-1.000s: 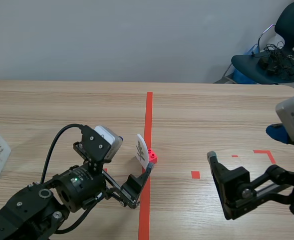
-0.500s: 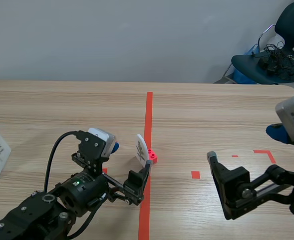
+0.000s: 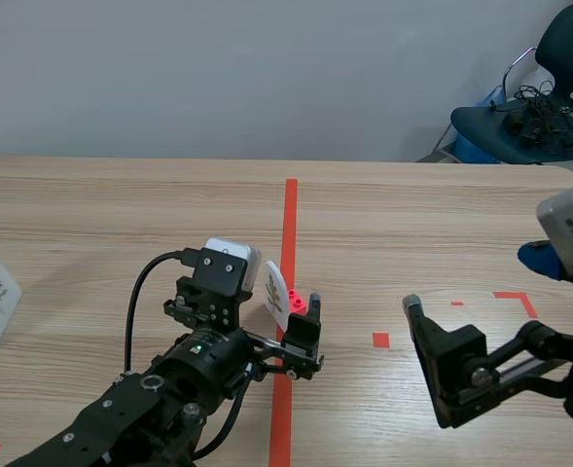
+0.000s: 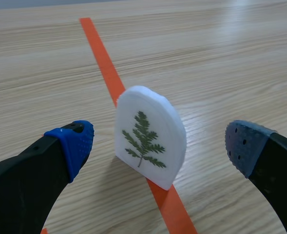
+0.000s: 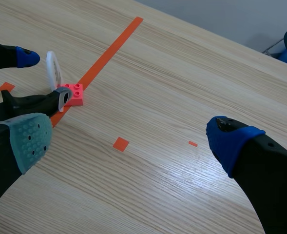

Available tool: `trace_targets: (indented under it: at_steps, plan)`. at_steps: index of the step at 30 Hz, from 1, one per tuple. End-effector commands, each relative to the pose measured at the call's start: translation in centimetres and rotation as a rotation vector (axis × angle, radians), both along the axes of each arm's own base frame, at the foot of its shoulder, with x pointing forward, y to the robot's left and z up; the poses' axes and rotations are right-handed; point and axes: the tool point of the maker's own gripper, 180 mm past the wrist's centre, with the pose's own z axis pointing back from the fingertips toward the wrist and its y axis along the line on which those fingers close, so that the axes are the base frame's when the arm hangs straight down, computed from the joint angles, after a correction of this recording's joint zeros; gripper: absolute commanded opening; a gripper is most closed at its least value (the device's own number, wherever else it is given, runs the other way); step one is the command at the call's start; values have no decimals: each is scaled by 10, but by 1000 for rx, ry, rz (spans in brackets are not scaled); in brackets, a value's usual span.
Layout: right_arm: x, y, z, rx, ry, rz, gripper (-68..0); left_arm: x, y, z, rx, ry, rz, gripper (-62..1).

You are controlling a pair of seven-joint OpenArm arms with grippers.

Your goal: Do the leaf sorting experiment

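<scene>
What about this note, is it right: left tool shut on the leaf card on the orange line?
No: the left wrist view shows the left tool open, fingers either side of the leaf card, apart from it, on the orange line.

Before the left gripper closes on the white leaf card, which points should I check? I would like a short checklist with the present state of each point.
1. Left gripper open wide enough: ok.
2. Leaf card inside that gripper, with a gap on both sides: ok.
3. Card standing upright: ok.
4. Card seated firmly in the red brick: cannot tell.
5. Right gripper open and well apart from the card: ok.
</scene>
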Motion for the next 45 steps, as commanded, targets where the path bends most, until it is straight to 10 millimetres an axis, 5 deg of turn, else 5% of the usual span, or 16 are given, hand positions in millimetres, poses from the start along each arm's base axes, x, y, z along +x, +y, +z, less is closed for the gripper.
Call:
trace_targets:
  at_steps: [1,5,16,23,28,38,45]
  plan:
    - [6,2,16,9,-53,1,4,9,3,11,-14,-36,25,-43]
    - [6,2,16,9,-53,1,4,10,16,0,-42,8,79,-58]
    - [7,2,16,10,-56,2,4,13,17,4,-78,-6,98,-318]
    - [7,2,16,10,-56,2,4,12,12,9,-104,-25,81,-330]
    - [7,2,16,10,-56,2,4,13,6,12,-122,-25,83,-549]
    - [7,2,16,10,-56,2,4,13,15,32,-52,-91,49,-553]
    - [7,2,17,10,-59,2,4,-7,81,73,91,-213,145,-551]
